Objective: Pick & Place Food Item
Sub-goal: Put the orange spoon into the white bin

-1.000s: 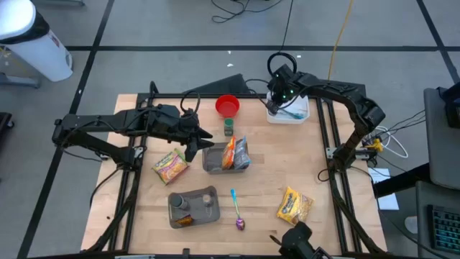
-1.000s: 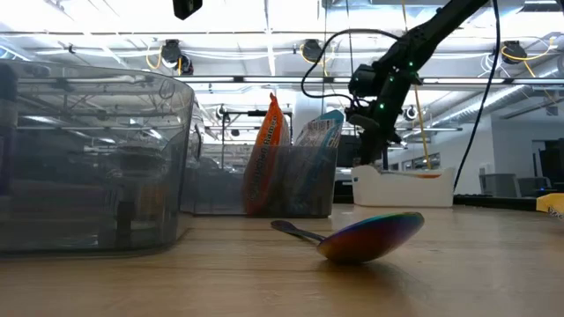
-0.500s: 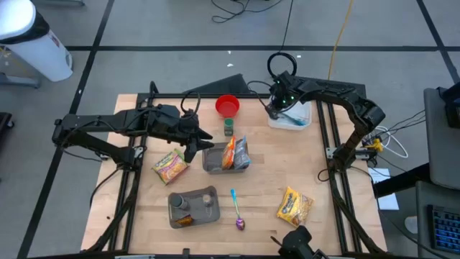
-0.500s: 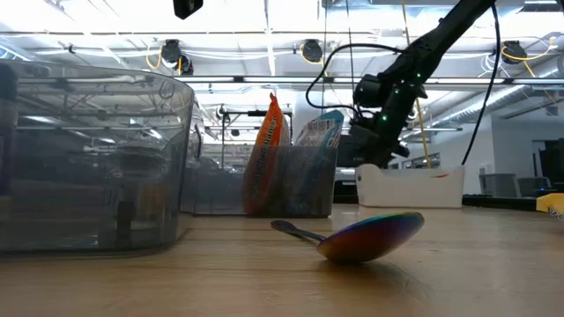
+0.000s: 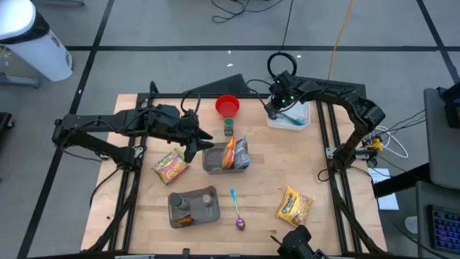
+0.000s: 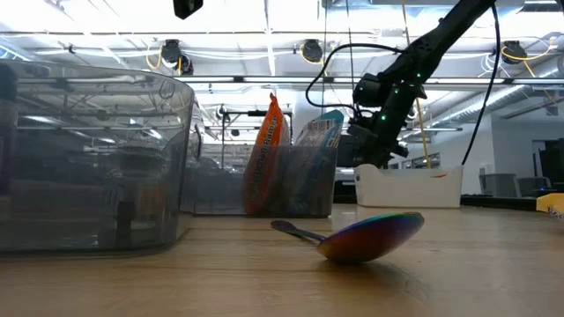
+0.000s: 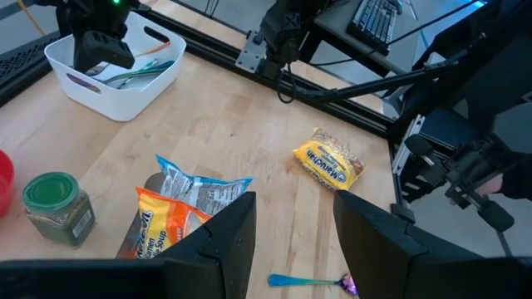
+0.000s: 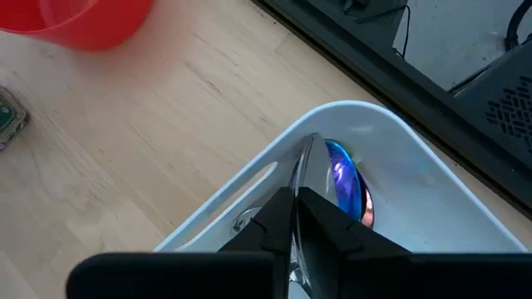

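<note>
My right gripper (image 5: 276, 108) is at the left wall of the white tray (image 5: 295, 115) at the table's far right, fingers shut inside it. The tray holds a blue-purple spoon (image 8: 347, 183) and other utensils. My left gripper (image 5: 195, 142) is open and empty, just left of the grey bin (image 5: 213, 160) holding an orange and a blue snack bag (image 5: 236, 153). A yellow snack bag (image 5: 295, 206) lies flat at the near right. A yellow-green packet (image 5: 169, 166) lies flat at the left. My right gripper comes from above, pointing down into the tray beside its left wall (image 8: 249, 195). A thin silver utensil handle (image 8: 306, 162) runs in between its two shut fingers (image 8: 328, 218). The fingers themselves hide the place of contact, so I cannot tell whether they also touch the wall.
A red bowl (image 5: 228, 106) and a green-lidded jar (image 5: 228, 126) stand at the far middle. A grey container (image 5: 192, 206) and an iridescent spoon (image 5: 236, 208) lie near the front edge. Black frame rails (image 5: 327, 144) run along both sides.
My right gripper has gone a little toward the table's near edge. The white tray has turned about on the table, its near end swinging toward the right edge. Over the last half second both have kept still.
</note>
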Robot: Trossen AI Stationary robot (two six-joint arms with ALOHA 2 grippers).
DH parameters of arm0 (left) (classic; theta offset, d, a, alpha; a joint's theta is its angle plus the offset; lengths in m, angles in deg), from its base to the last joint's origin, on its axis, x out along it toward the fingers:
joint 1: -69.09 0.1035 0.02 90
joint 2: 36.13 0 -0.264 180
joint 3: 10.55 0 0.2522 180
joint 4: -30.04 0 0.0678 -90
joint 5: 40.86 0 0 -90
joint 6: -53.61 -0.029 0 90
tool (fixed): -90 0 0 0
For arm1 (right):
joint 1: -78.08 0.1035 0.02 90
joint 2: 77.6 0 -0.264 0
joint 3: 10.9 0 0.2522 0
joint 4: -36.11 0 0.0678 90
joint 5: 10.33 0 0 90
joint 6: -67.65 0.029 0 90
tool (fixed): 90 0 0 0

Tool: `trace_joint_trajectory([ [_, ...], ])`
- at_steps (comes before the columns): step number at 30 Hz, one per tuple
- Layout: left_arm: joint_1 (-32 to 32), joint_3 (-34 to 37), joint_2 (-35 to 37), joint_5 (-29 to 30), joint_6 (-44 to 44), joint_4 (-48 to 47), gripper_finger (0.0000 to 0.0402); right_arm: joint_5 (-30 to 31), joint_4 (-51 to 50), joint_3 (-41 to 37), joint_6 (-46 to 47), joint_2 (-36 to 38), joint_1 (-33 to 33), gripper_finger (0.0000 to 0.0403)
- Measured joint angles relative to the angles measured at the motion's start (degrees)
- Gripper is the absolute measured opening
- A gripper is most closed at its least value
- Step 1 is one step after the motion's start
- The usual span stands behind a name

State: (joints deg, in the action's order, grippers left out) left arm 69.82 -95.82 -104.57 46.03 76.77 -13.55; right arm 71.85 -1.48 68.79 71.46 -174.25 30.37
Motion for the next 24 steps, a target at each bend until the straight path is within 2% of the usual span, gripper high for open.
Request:
trace_joint_trajectory([
  [5,0.0,0.0,0.0,0.0,0.0,0.0,0.0168,0.0,0.1,0.0,0.0,0.0,0.0,0.0041],
  [15,0.0,0.0,0.0,0.1,0.0,0.0,0.0168,0.0,0.5,0.0,1.2,0.8,0.1,0.0116],
  [24,0.0,0.0,0.0,0.2,-0.2,0.1,0.0168,0.0,2.5,0.0,3.0,5.3,0.1,0.0132],
])
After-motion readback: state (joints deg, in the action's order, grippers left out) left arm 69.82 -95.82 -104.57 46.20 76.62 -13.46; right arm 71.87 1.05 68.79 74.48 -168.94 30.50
